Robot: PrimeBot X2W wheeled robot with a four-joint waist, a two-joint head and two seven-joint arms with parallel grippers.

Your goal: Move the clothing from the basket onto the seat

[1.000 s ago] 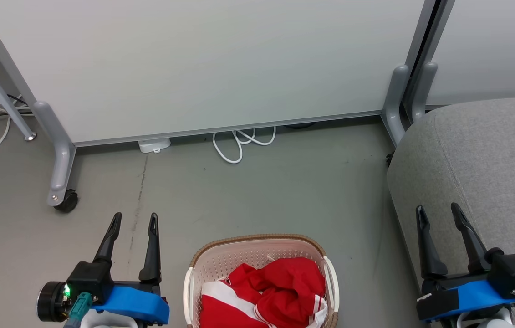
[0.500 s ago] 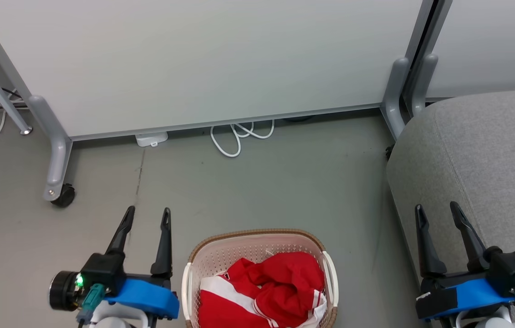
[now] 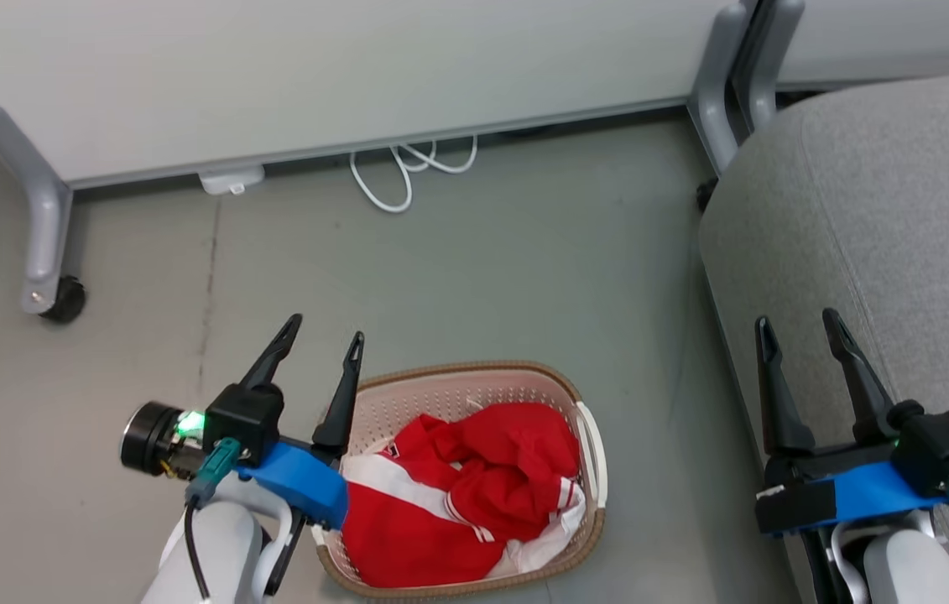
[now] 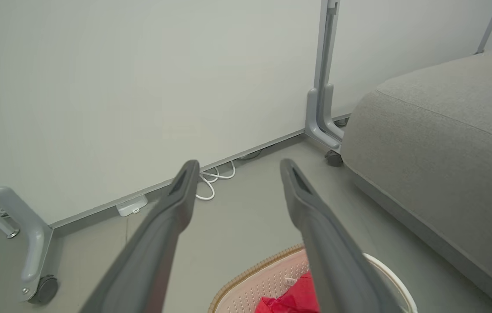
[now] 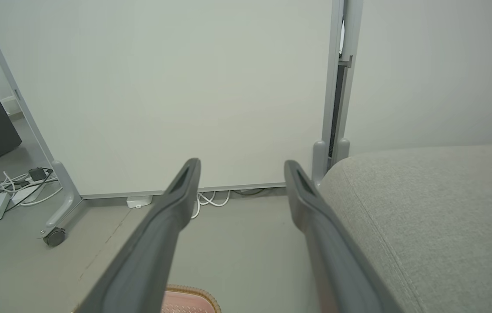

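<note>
**Dark Claws on Blue-Banded Wrists**

The robot's left claw and right claw each end in two long, tapered fingers, black in the head view and dark grey in the wrist views, with a recess near each tip. Each pair rises from a boxy black housing above a bright blue band. A green light glows on the left wrist beside a black cylindrical cap. A teal connector plugs in at each wrist, and a thin black cable trails down the pale grey forearm.
</note>
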